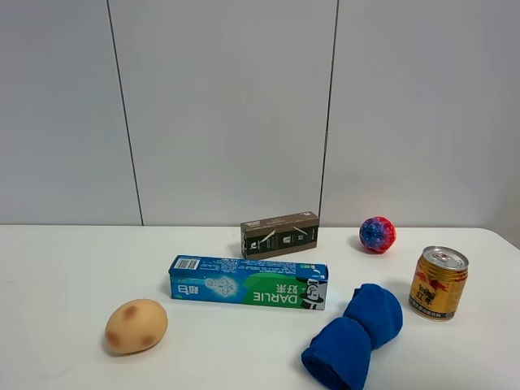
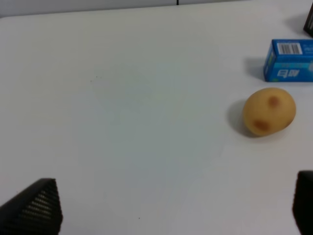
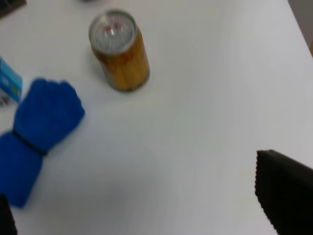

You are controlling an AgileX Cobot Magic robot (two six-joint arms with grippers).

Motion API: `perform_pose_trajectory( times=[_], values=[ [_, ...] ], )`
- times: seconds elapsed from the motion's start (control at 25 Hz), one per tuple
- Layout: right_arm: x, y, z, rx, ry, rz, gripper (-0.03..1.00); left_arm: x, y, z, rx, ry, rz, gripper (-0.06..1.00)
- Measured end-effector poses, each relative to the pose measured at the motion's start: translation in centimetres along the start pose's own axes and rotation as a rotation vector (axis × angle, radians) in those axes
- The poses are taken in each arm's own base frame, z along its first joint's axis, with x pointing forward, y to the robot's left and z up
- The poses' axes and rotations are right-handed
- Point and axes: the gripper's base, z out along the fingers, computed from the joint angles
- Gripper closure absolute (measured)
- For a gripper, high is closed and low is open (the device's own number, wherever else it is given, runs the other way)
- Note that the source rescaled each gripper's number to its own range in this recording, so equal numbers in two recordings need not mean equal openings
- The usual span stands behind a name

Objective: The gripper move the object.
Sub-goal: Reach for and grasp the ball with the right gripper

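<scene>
The ball [image 1: 377, 234], mottled red, pink and blue, rests on the white table [image 1: 65, 268] at the back right, near the wall. Neither arm shows in the exterior high view. In the left wrist view, my left gripper [image 2: 176, 215] is open and empty, with its black fingertips [image 2: 34, 210] wide apart over bare table. In the right wrist view, my right gripper [image 3: 142, 200] is open and empty, with one black fingertip [image 3: 286, 191] over bare table short of the can. The ball is out of the left wrist view, and only its edge shows at the top of the right wrist view.
A gold drink can [image 1: 438, 283] stands front right of the ball. A blue rolled cloth [image 1: 355, 334], a blue-green toothpaste box [image 1: 248, 282], a small brown box [image 1: 279, 234] and a tan spotted potato-like lump [image 1: 136, 326] lie on the table.
</scene>
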Motion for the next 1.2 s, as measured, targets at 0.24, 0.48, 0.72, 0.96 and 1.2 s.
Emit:
perform_pose_trajectory(
  times=[0.24,0.48,0.72,0.96,1.2],
  values=[
    [-8.8,0.4,6.9,0.005,-0.146,-0.054,-0.03,0.0,0.0,0.0,0.000,0.000,0.000,-0.06],
    [-13.7,1.4,16.7,0.009,-0.040,-0.152,-0.03,0.0,0.0,0.0,0.000,0.000,0.000,-0.06],
    [-14.7,1.8,25.6,0.008,0.119,-0.154,-0.03,0.0,0.0,0.0,0.000,0.000,0.000,-0.06],
    [-14.2,2.9,31.6,-0.010,0.165,-0.168,-0.03,0.0,0.0,0.0,0.000,0.000,0.000,-0.06],
    [-12.9,2.9,36.3,-0.003,0.210,-0.180,-0.03,0.0,0.0,0.0,0.000,0.000,0.000,-0.06]
  ],
)
